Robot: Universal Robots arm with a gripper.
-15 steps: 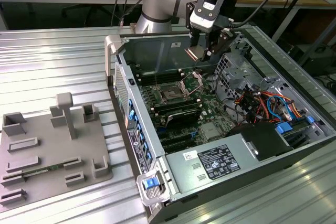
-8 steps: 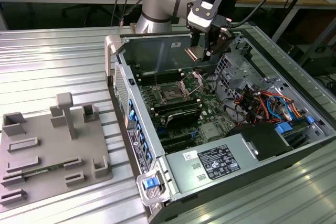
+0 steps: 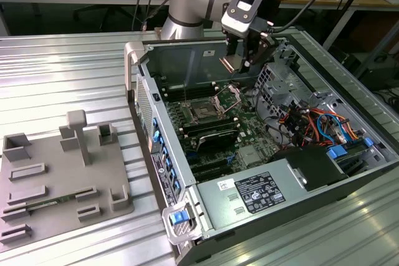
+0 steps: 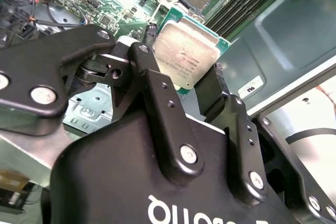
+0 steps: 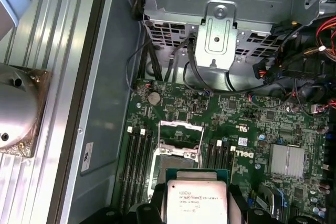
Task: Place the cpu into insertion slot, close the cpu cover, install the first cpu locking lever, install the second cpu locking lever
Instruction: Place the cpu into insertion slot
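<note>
My gripper [image 4: 178, 67] is shut on the cpu [image 4: 185, 55], a flat square chip with a silver-grey top, with one black finger [image 4: 146, 72] on each side edge. In the exterior view the gripper [image 3: 240, 60] hangs with the cpu [image 3: 229, 63] above the back of the open computer case. The insertion slot [image 5: 173, 157] lies bare on the green motherboard [image 5: 273, 124], just beyond the held cpu [image 5: 197, 199]. The cpu cover [image 5: 181, 128], a thin metal frame, stands raised at the slot's far edge. In the exterior view, insertion slot [image 3: 202, 111] and cover [image 3: 228, 95] sit below the gripper.
Long black memory slots [image 5: 135, 156] flank the socket. A metal drive cage [image 5: 220, 24] and loose cables [image 3: 312, 123] crowd the case's exterior-view right. A power supply [image 3: 262, 191] fills the near end. A grey fixture tray [image 3: 62, 172] lies outside, at the exterior view's left.
</note>
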